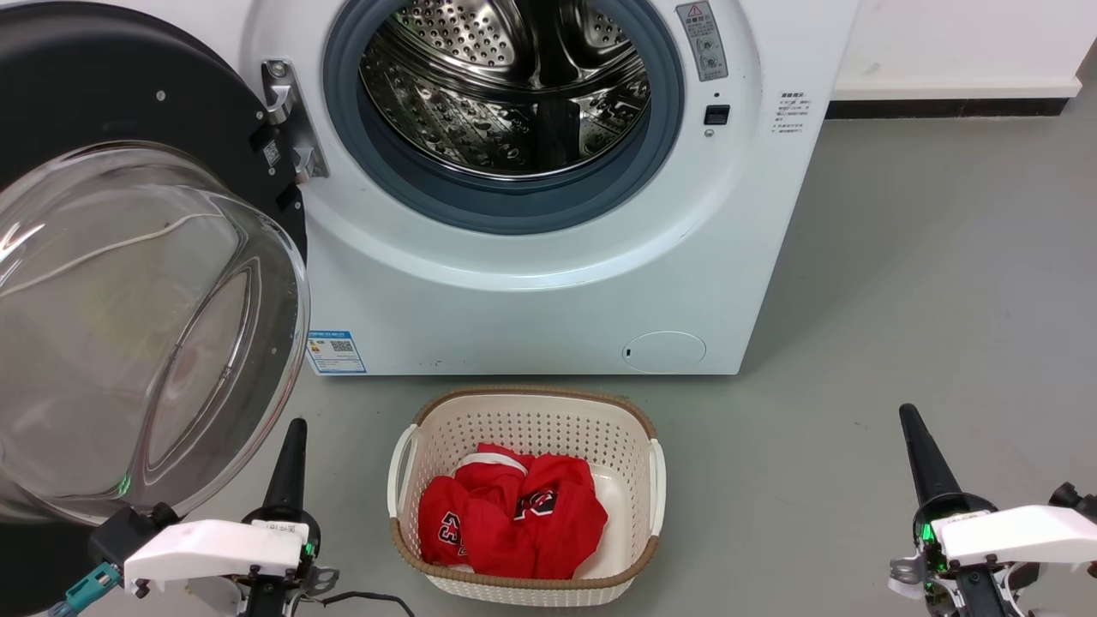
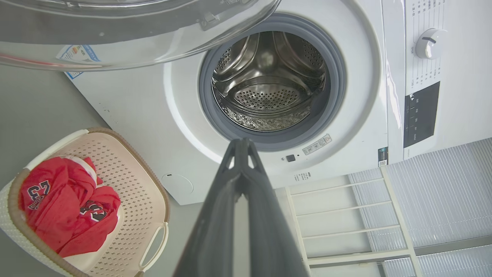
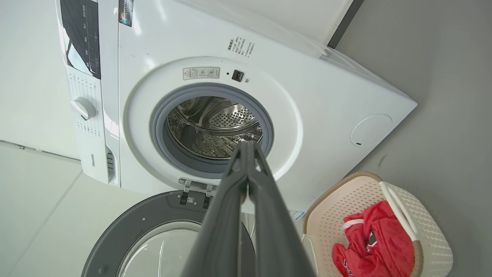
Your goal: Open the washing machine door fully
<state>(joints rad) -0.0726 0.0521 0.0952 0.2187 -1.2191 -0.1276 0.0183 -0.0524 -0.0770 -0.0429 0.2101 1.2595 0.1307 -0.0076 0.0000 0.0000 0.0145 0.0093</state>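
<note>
Head view, washing machine door (image 1: 146, 283) wide open, wrist views add control dial (image 2: 431, 43), left hand (image 2: 241, 143), right hand (image 3: 246, 145) both closed

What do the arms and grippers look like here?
The left gripper and right gripper each have long, dark, tapered fingers, a white forearm shell and green lights at the wrist. The left arm also carries a teal connector and a loose black cable. Triangular cut-outs sit near the fingertips.
</note>
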